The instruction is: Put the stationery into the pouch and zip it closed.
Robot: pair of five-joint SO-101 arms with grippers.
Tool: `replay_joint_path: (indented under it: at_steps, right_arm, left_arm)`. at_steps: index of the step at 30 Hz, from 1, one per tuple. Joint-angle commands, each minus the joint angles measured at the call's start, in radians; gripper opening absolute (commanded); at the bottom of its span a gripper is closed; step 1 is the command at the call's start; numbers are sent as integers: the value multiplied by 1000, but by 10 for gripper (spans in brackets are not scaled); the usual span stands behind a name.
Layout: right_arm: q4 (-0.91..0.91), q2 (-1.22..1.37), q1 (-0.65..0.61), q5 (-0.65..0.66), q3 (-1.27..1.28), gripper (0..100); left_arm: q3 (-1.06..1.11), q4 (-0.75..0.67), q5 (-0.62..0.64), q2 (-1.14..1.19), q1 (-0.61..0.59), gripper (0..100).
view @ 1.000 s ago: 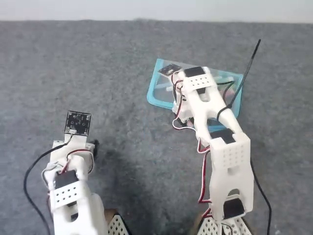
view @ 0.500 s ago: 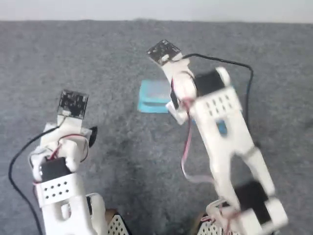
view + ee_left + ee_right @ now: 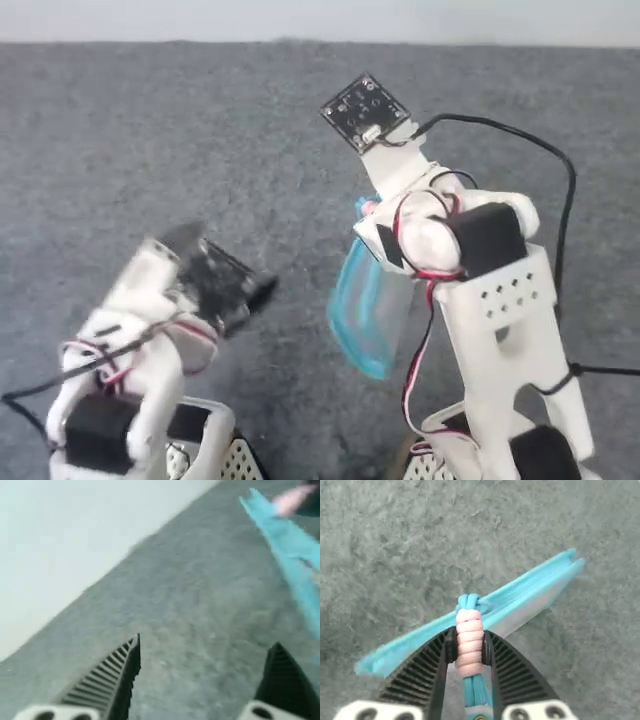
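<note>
I hold the right hand (image 3: 469, 632) closed on the pink-beaded zipper pull (image 3: 469, 647), the two jaws pinching the beads between them. The teal pouch (image 3: 372, 310) hangs from that pull, right of centre on the near side, and appears lifted clear of the grey surface (image 3: 150, 130). Seen from the wrist, the pouch sits edge-on just beyond the fingertips. I cannot tell whether the stationery is inside, nor how far the zip is run. The left hand (image 3: 207, 641) is spread wide and empty, at the near left, pointed across toward the pouch but well apart from it. Main hazard, in my judgement: the pouch's whole weight rides on the pull, so the beads may slip out of the jaws, or the load may drag the slider along the zip. A freely hanging pouch may also swing, which would make the left hand's grasp on its body miss or knock it loose.
</note>
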Motion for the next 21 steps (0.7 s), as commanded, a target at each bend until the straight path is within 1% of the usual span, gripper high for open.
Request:
replay_joint_path:
  at_steps: [1, 5, 7, 9, 12, 14, 17, 19, 21]
  right_arm:
    - [-70, 10, 10, -34, -9, 6]
    - [-90, 56, 8, -31, -12, 6]
    - [-93, 73, 8, -29, -12, 6]
    - [-88, 76, 7, -12, -12, 6]
    - [-84, 76, 1, 5, -12, 6]
    - [-84, 87, -2, 8, -9, 6]
    - [-84, 87, -2, 11, -6, 6]
    - [-87, 87, -4, 11, -6, 6]
    - [-88, 87, -19, 11, -6, 6]
  left_arm:
    - [-44, 72, 118, 25, 130, 378]
    - [-71, 66, 319, 170, 203, 378]
    - [-81, 37, 353, 249, 206, 378]
    - [-77, -18, 318, 310, 186, 378]
    - [-76, -124, 247, 350, 112, 378]
    - [-79, -170, 189, 367, 74, 378]
    - [-76, -195, 137, 410, 41, 378]
    - [-76, -198, 118, 453, 37, 378]
    - [-76, -233, 104, 485, 35, 378]
